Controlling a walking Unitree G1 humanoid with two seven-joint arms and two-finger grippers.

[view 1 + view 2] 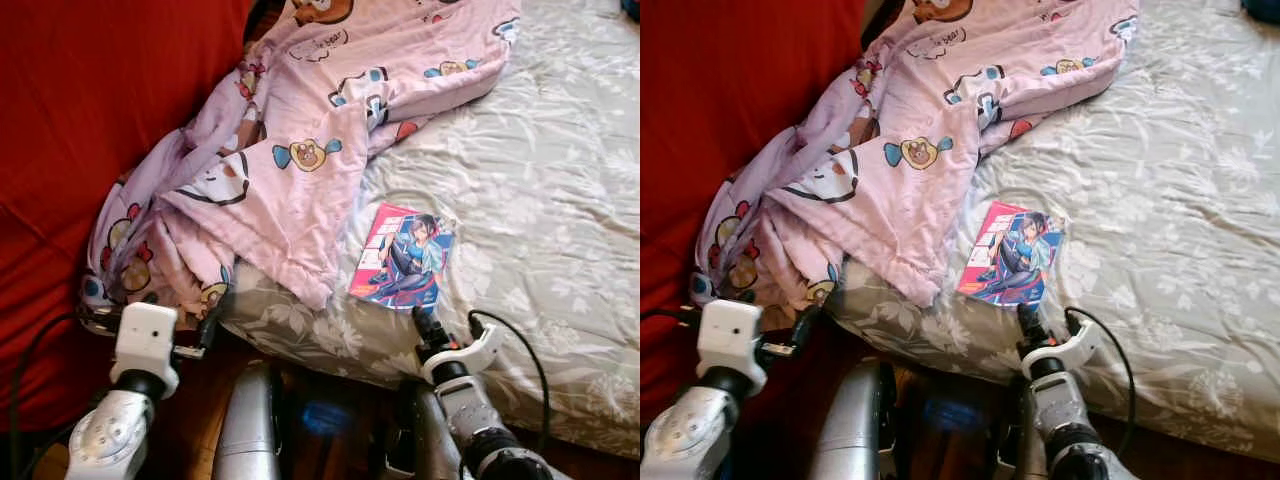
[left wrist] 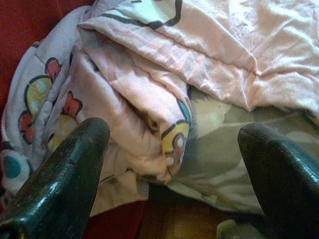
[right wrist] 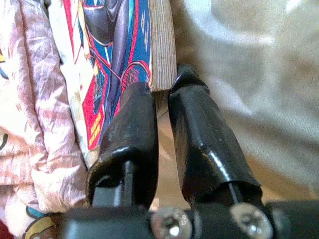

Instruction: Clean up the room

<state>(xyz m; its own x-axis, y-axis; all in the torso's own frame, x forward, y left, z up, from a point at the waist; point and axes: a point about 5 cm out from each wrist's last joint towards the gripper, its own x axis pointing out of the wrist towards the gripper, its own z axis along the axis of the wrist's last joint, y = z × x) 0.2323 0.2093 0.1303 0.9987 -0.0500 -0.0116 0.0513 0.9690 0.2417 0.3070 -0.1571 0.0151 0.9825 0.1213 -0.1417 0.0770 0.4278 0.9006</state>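
Book [image 1: 402, 257] corner on bed [image 1: 560, 200] is pinched by nearly closed right claw [image 3: 162, 94]; left claw [image 2: 174, 149] is held wide open, empty, near pink blanket [image 1: 300, 130].

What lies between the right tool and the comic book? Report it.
Nothing: in the right wrist view the right tool is nearly shut at the corner of the comic book, with no bedsheet between them.

A comic book [image 1: 401, 258] lies on the bed [image 1: 540, 180] near its front edge, just right of a crumpled blanket [image 1: 300, 130] that spills over the bed's left corner against a curtain [image 1: 90, 120]. The right gripper [image 1: 422, 322] meets the book's near edge; the left gripper [image 1: 210, 318] sits at the blanket's lower folds.
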